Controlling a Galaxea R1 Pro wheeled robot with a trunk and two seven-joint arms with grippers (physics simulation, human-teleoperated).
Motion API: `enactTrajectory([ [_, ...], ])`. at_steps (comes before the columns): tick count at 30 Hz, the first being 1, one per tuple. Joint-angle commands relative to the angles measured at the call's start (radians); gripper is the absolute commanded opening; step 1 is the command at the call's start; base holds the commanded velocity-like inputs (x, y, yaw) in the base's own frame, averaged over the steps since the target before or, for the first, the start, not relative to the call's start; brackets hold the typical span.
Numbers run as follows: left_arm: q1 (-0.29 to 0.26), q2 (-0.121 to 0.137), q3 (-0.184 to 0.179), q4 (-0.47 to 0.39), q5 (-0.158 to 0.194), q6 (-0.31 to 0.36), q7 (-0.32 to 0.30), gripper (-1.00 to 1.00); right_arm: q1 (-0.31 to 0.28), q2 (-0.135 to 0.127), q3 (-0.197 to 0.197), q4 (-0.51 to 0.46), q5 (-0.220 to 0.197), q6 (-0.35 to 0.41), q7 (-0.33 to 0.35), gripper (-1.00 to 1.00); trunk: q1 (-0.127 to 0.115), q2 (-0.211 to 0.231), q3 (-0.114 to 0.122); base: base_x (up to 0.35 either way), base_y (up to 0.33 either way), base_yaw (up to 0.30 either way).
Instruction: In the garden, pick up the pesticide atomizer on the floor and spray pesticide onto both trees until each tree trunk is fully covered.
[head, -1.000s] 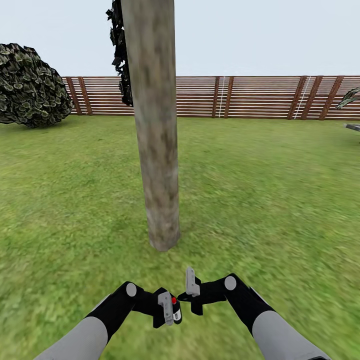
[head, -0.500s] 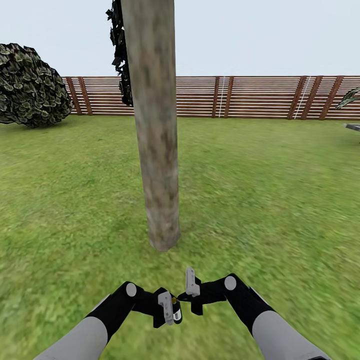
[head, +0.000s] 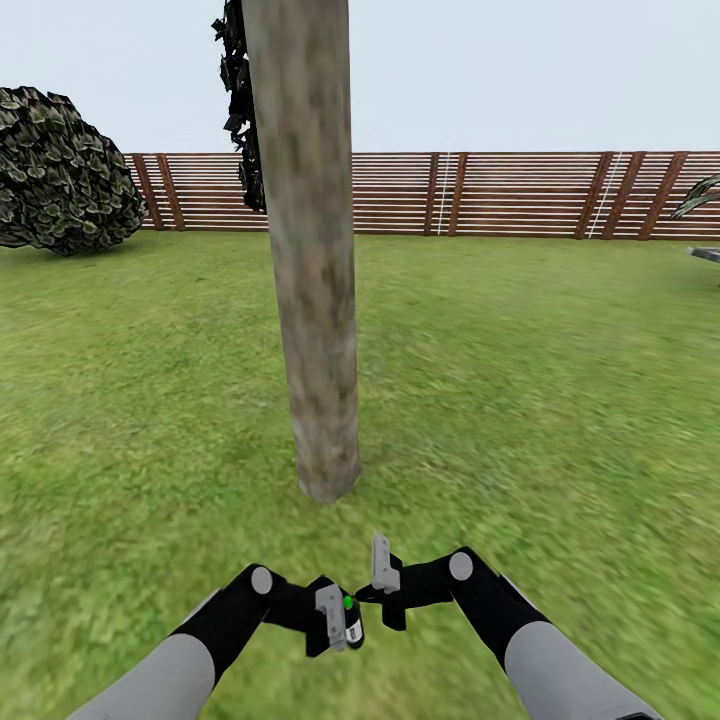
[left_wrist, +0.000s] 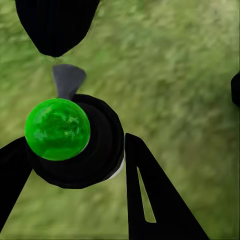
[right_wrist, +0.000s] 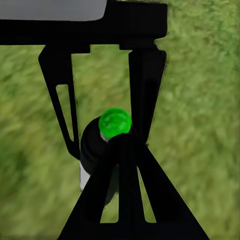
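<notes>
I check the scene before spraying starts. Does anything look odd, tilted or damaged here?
Nothing stands out. The tree trunk stands upright on the grass, and the fence looks whole. The left gripper holds the atomizer, its green cap intact.

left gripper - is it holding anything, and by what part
Yes: the left gripper holds the pesticide atomizer, its black fingers clamped on either side of the dark round body, just below the green button on top.

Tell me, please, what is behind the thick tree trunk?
Behind the tree trunk runs the wooden fence, and dark foliage sticks out at its left edge. What carries that foliage is covered by the trunk.
</notes>
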Motion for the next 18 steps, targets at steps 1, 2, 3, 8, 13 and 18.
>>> enactTrajectory([
  [1,0.000,0.002,0.001,0.003,-0.010,-0.010,0.002,-1.00,0.000,0.000,-0.001,-0.001,0.008,-0.004,0.001,-1.00,0.000,0.000,-0.001,0.000,0.000,0.000],
  [2,0.000,0.004,0.000,0.005,-0.011,-0.010,0.003,-1.00,0.000,0.000,-0.001,-0.001,0.008,-0.004,0.001,-1.00,0.000,0.000,-0.001,0.000,0.000,0.000],
  [3,0.001,0.008,-0.001,0.007,-0.012,-0.010,0.003,-1.00,0.000,0.000,-0.001,-0.001,0.008,-0.004,0.001,-1.00,0.000,0.000,-0.001,0.000,0.000,0.000],
  [8,0.010,0.053,-0.003,0.009,-0.021,-0.011,0.005,-1.00,0.000,0.001,-0.001,0.000,0.008,-0.004,0.001,-1.00,0.000,0.000,-0.001,0.000,0.000,0.000],
  [13,0.015,0.146,-0.004,0.009,-0.023,-0.016,0.006,-1.00,0.000,0.000,-0.001,0.000,0.010,-0.005,0.001,-1.00,0.000,0.000,-0.001,0.000,0.000,0.000],
  [18,0.021,0.303,-0.007,0.009,-0.027,-0.014,0.010,-1.00,0.001,-0.013,0.002,0.013,0.014,-0.007,-0.004,1.00,0.000,0.000,-0.001,0.000,0.000,0.000],
])
